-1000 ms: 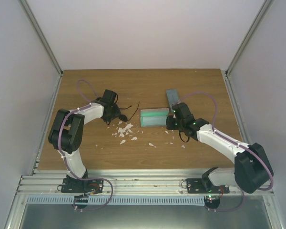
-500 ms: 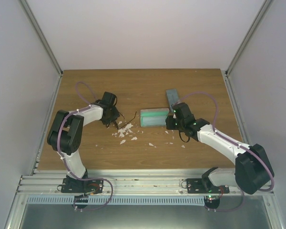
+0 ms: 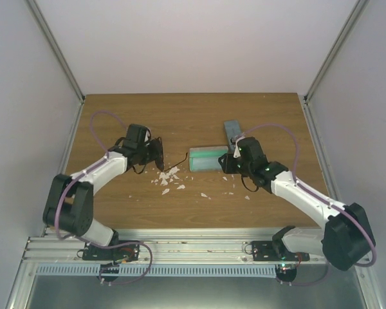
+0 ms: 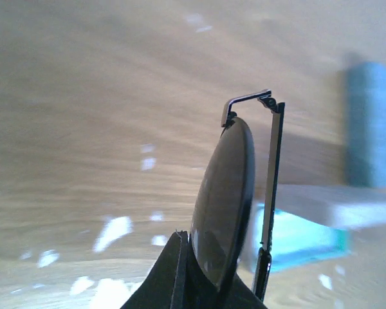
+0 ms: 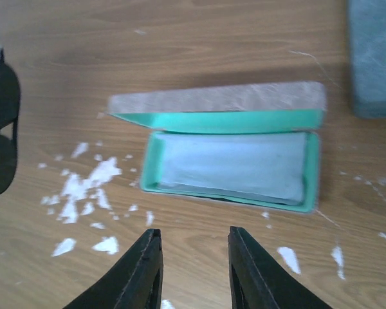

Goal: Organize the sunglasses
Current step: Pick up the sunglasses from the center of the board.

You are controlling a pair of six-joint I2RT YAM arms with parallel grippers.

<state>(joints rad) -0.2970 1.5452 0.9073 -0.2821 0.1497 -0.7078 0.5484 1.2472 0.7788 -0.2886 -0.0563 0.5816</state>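
Note:
A pair of sunglasses (image 4: 226, 193) with dark round lenses and a thin black wire frame stands edge-on in my left gripper (image 4: 209, 270), which is shut on one lens. In the top view my left gripper (image 3: 156, 154) holds the sunglasses (image 3: 170, 161) above the table, just left of the open case (image 3: 206, 158). The sunglasses (image 5: 1, 125) also show at the left edge of the right wrist view. My right gripper (image 5: 194, 264) is open with nothing between its fingers, over the right end of the open case (image 5: 132, 164), whose teal tray holds a light blue cloth (image 5: 235, 162).
A closed blue-grey case (image 3: 232, 132) lies behind the open one, also seen as a blue-grey case (image 5: 373, 58) at the right wrist view's top right. White scraps (image 3: 167, 177) litter the wood between the arms. Grey walls enclose the table.
My left gripper has shut on the sunglasses, lifted them and carried them right toward the open case. The right gripper has shifted only slightly and stays open.

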